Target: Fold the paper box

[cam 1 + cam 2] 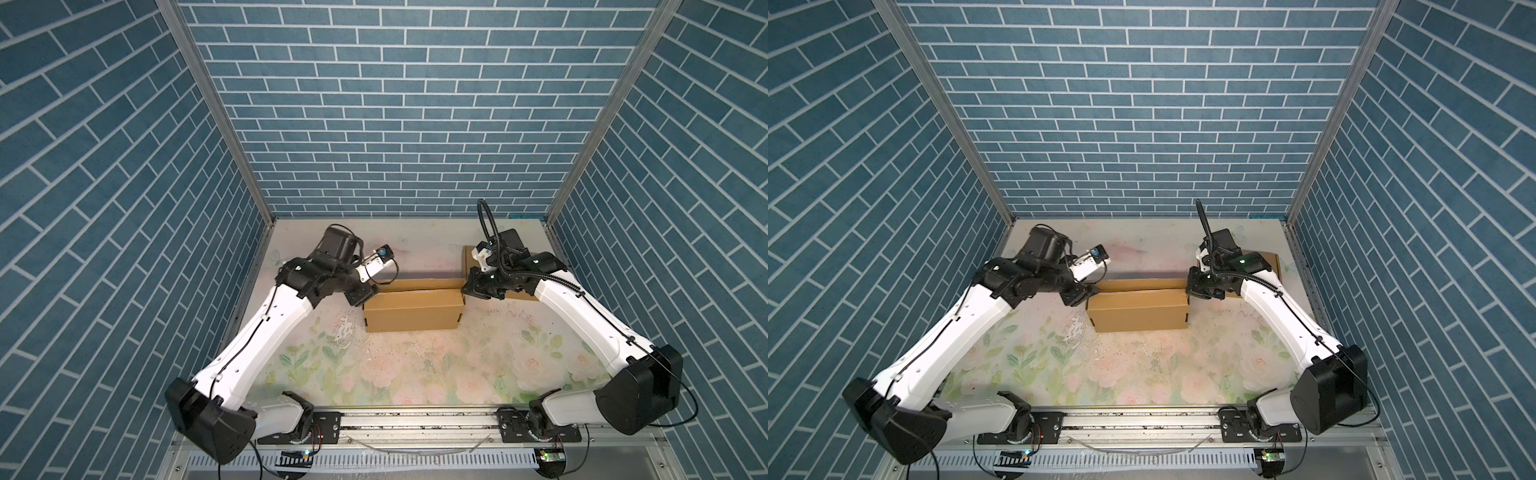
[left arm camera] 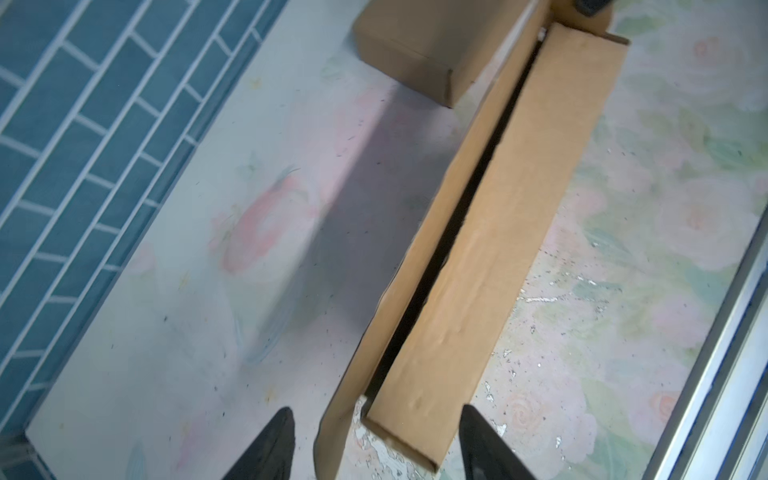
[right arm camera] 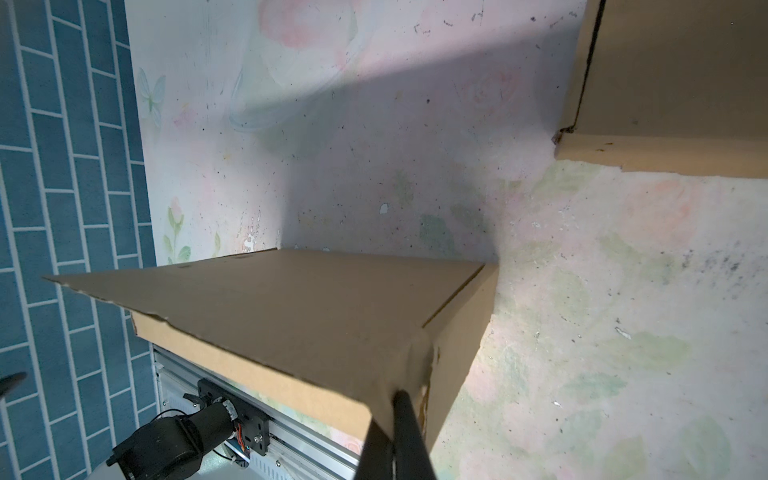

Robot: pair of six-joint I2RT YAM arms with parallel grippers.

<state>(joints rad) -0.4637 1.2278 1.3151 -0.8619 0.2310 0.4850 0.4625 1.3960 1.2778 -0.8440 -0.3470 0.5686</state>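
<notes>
paper box [image 1: 413, 313] interior dark, second box [image 1: 468, 259] half-covered

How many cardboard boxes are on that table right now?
2. A long brown cardboard box lies in the middle, lid ajar. A second brown cardboard box sits at the far right, partly covered by the white right arm. The arms could hide more.

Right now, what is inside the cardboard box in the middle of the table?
Only a dark slit shows along the nearly shut top of the paper box. Nothing can be made out in it; the cardboard covers the rest of the inside.
</notes>
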